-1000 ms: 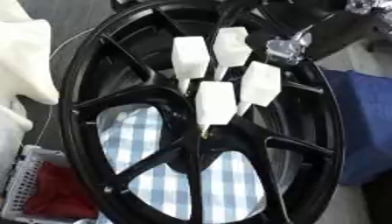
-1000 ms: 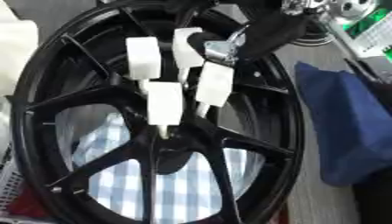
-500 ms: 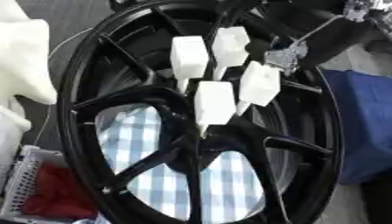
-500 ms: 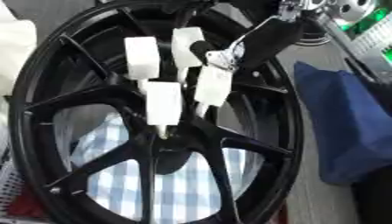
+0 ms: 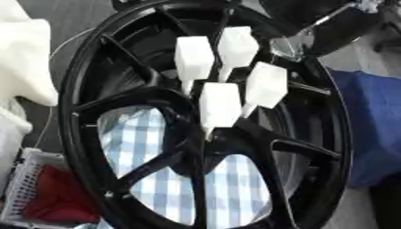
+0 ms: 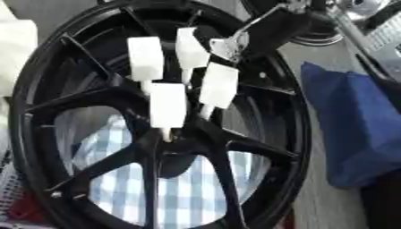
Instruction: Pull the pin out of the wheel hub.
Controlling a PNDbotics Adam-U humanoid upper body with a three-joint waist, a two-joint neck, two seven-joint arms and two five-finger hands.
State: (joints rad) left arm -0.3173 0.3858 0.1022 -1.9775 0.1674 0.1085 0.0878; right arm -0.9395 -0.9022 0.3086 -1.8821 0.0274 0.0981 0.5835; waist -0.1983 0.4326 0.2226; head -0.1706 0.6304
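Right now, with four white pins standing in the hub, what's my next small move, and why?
Probably ease the right hand a little left, onto the top pin. The hand sits just beside that pin's white block, no pin appears held yet, and all four look seated in the wheel hub.

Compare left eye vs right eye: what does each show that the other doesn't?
Left eye only: more of the white basket with something red in it at lower left, and more of the white bulky material at the left edge.
Right eye only: grey items at upper right.
Both: the black wheel hub, four white block-headed pins at its centre, checked cloth behind the spokes, blue cloth to the right, and the right hand entering from upper right.
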